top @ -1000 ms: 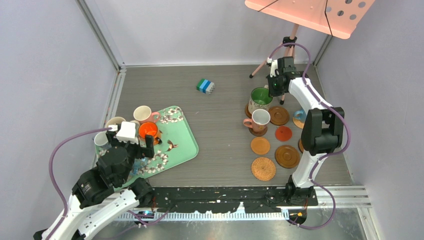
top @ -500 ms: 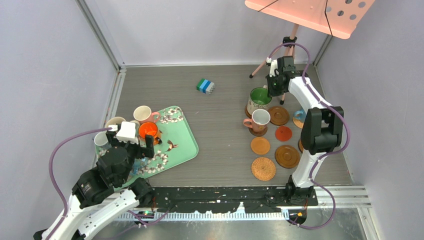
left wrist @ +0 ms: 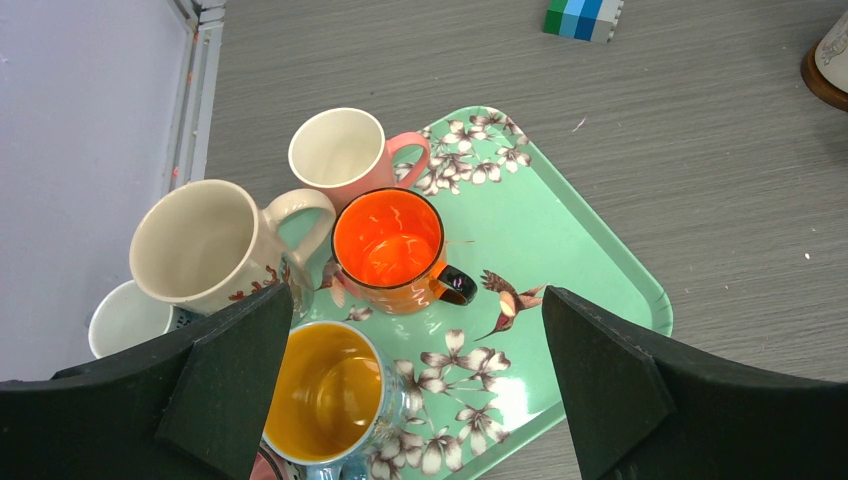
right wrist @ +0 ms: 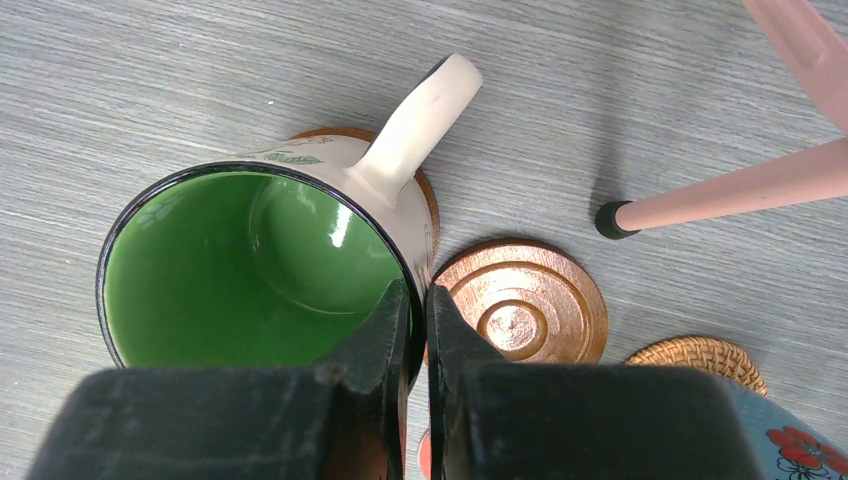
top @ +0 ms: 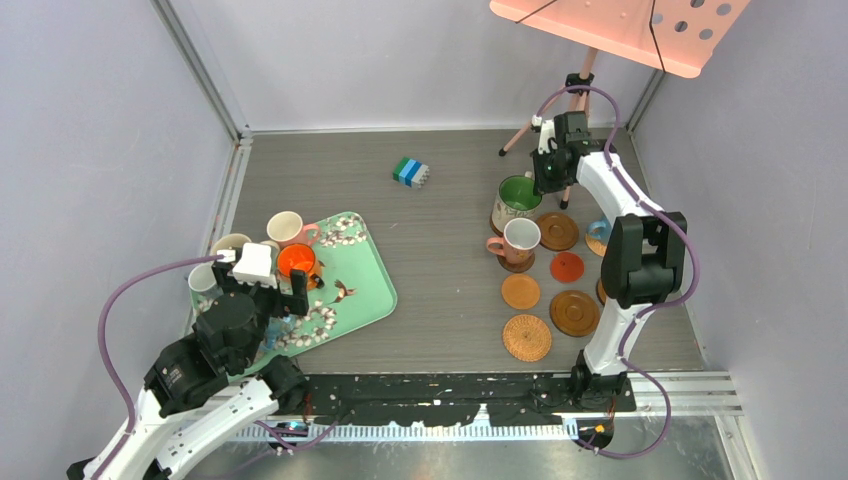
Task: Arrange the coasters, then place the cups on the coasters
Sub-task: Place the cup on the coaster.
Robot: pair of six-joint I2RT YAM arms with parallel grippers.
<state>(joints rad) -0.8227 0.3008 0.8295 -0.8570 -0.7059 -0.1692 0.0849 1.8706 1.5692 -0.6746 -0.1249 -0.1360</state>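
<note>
Right wrist view: green mug is being pinched by its rim in the closed right gripper, over a dark coaster; should be lowered level and centred before release; left gripper is being held wide open over tray mugs.

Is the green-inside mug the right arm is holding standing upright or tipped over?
Upright: the green-inside mug stands on its brown coaster, with the right gripper pinching its rim, jaws shut.
</note>
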